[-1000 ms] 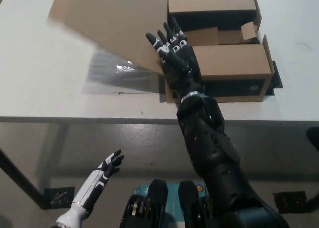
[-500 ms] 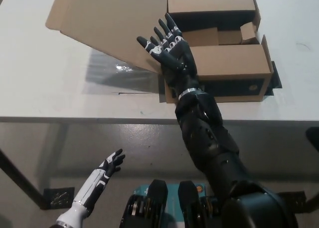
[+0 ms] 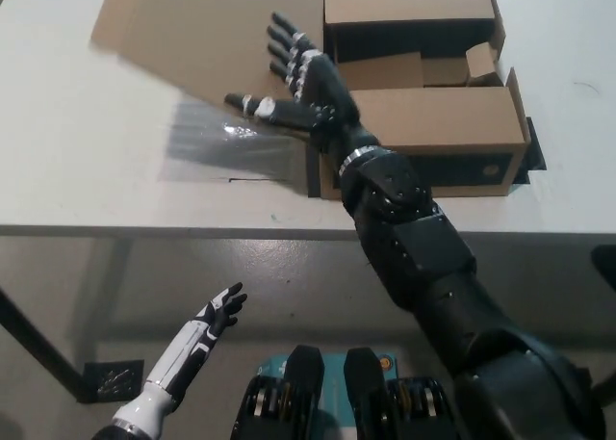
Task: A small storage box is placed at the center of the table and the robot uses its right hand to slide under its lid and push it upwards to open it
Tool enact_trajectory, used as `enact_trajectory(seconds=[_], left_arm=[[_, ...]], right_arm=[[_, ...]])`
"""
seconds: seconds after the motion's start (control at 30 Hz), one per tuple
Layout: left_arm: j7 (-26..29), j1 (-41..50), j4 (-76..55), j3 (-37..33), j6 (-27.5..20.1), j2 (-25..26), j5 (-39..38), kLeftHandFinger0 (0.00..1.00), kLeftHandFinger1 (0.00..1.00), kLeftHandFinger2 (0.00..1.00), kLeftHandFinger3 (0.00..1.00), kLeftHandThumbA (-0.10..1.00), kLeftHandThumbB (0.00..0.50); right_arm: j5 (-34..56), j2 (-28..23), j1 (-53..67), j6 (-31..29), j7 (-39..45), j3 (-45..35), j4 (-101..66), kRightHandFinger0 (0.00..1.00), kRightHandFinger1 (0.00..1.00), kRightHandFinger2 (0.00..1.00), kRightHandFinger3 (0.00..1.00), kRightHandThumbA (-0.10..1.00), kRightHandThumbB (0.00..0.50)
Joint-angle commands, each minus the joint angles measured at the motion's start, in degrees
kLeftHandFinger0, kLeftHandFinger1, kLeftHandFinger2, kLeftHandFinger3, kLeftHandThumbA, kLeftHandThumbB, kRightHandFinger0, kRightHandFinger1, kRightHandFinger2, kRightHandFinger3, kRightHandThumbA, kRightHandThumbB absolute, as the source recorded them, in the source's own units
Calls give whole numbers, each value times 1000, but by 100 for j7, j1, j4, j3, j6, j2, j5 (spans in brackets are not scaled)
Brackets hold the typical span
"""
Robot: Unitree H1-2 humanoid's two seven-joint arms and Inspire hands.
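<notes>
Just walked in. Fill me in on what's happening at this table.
The robot's black right hand, open with its fingers spread, is pressed against the big cardboard lid of the storage box on the white table. The lid is swung up and out to the robot's left, so the box already stands open, with its inner cardboard flaps showing. The white left hand is open and rests low, below the table's edge, holding nothing.
</notes>
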Motion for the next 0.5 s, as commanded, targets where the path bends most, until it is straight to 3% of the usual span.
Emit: enact_trajectory(seconds=[0.0, 0.1, 0.23, 0.37, 0.43, 0.47], left_arm=[[-158, -189, -112, -41, -58, 51, -62, 1000, 1000, 1000, 1000, 1000, 500], [-183, -188, -129, -36, -12, 73, -79, 1000, 1000, 1000, 1000, 1000, 500], [-190, -155, -94, -38, -51, 77, -52, 1000, 1000, 1000, 1000, 1000, 500], [-146, -106, -56, -41, -132, 61, 30, 1000, 1000, 1000, 1000, 1000, 500], [-152, -67, -26, -60, -217, 73, 57, 1000, 1000, 1000, 1000, 1000, 500], [-130, -59, -13, -59, -213, 47, 65, 1000, 1000, 1000, 1000, 1000, 500]], right_arm=[[-1442, -104, -979, 268, -15, 882, 179, 1000, 1000, 1000, 1000, 1000, 378], [-1346, -194, -949, 493, -78, 828, -350, 1000, 1000, 1000, 1000, 1000, 432], [-1356, -258, -765, 925, -28, 755, -1099, 1000, 1000, 1000, 1000, 1000, 431], [-1689, -312, -576, 923, 57, 957, -1241, 1000, 1000, 1000, 1000, 1000, 428], [-1646, -319, -516, 853, 15, 863, -1354, 1000, 1000, 1000, 1000, 1000, 382], [-1539, -346, -568, 888, 41, 731, -1478, 1000, 1000, 1000, 1000, 1000, 415]])
